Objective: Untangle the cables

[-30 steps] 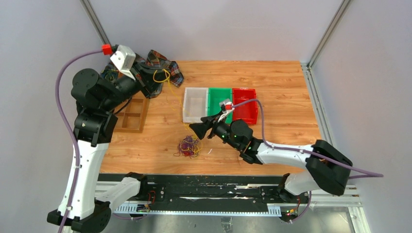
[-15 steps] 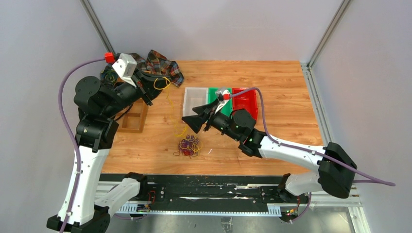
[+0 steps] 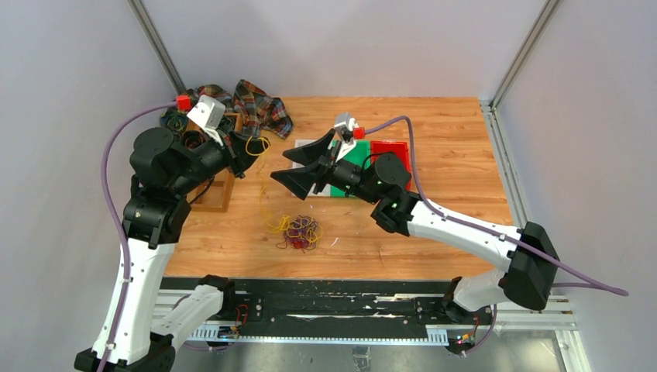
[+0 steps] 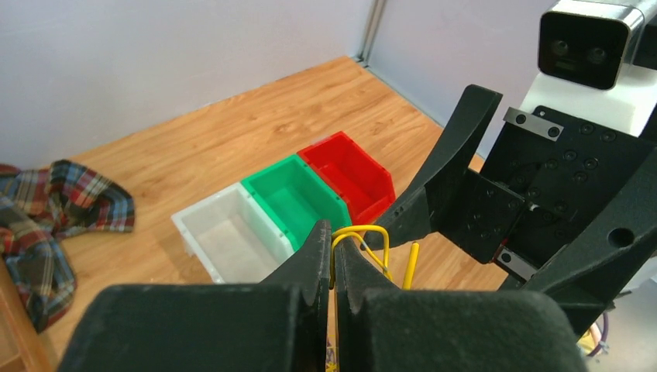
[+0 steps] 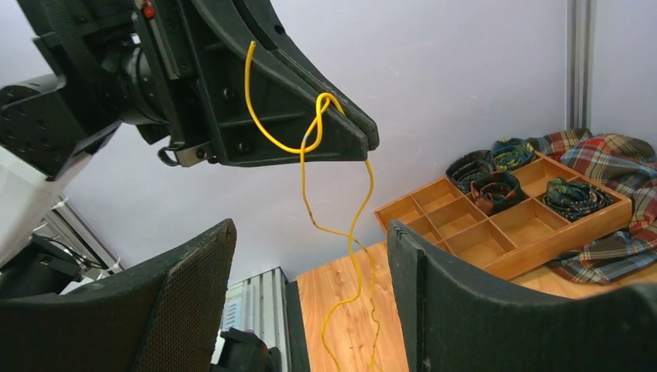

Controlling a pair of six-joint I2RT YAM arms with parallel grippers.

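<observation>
Our left gripper (image 4: 333,232) is clamped on 1 yellow cable (image 5: 308,147), held high; our right gripper (image 5: 310,232) gapes wide just beside it. The cable tangle (image 3: 298,231) lies by the near edge of the tabletop (image 3: 434,139). Pulling harder may tighten knots or slip the strand. We read no writing.

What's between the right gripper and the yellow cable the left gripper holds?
Only air. In the right wrist view the yellow cable hangs from the shut left gripper, beyond the open right gripper, untouched by it.
</observation>
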